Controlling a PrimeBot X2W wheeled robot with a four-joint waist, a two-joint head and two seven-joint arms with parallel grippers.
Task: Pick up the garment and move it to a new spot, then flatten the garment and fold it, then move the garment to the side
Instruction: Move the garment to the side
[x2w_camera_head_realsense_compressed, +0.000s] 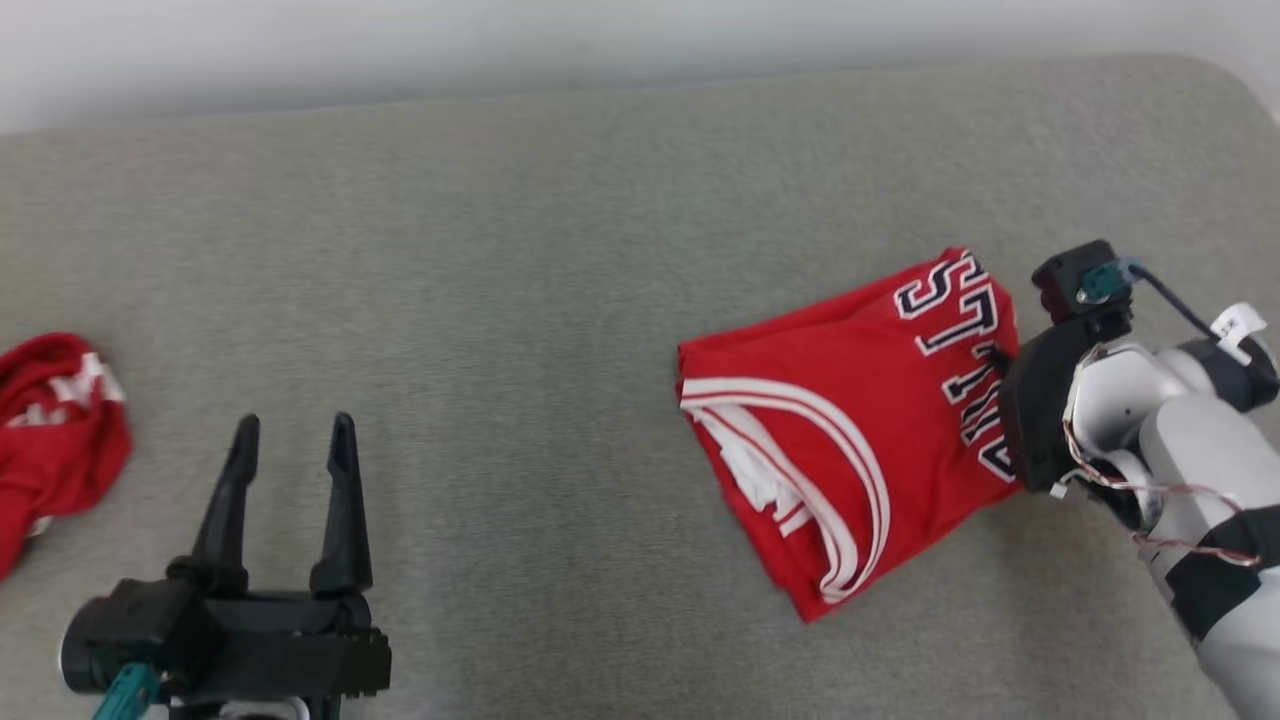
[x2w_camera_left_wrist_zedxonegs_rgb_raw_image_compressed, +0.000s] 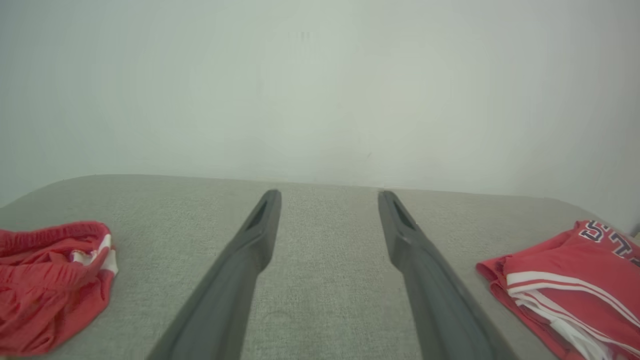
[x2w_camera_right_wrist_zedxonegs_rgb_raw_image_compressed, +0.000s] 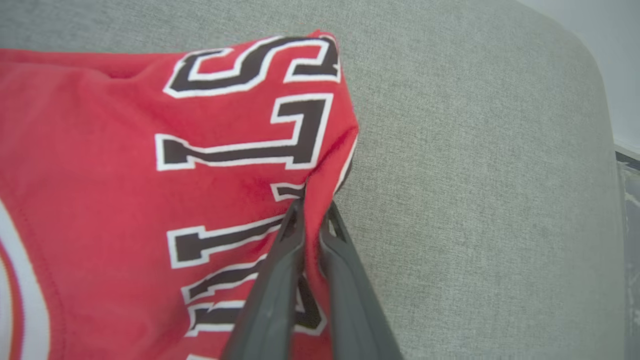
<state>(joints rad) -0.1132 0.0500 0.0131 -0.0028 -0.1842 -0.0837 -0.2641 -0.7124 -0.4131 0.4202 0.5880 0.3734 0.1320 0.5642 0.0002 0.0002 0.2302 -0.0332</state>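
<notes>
Right tool (x2w_camera_head_realsense_compressed: 995, 358) sits at the right edge of the garment (x2w_camera_head_realsense_compressed: 830, 430) in head view, its fingers mostly hidden behind its own wrist body, so grip isn't readable from here. Garment is red with white trim and dark lettering, lying as a compact folded packet on the right half of the grey fabric tabletop (x2w_camera_head_realsense_compressed: 560, 250). Layers are stacked, and the packet sits a bit skewed. Left tool (x2w_camera_head_realsense_compressed: 294, 425) is at lower left, fingers apart, nothing between them, well apart from the garment. Second red garment (x2w_camera_head_realsense_compressed: 50, 430) lies crumpled at the far left edge, not part of this step by my read. Left wrist view: the spread fingers point over bare tabletop, second red garment off to the left, folded garment off to the right, neither near the tips. Right wrist view settles the grip: both fingers are pinched together on the garment's edge beside the lettering, cloth bunched up between the tips. Status call: pick-up, flatten and fold look done, going by the packet shape. What's left is the final move to the side. Grip is in place for it. Garment lies near the tabletop's right end, so I can't tell whether that shift is pending or under way. Release not yet done.
</notes>
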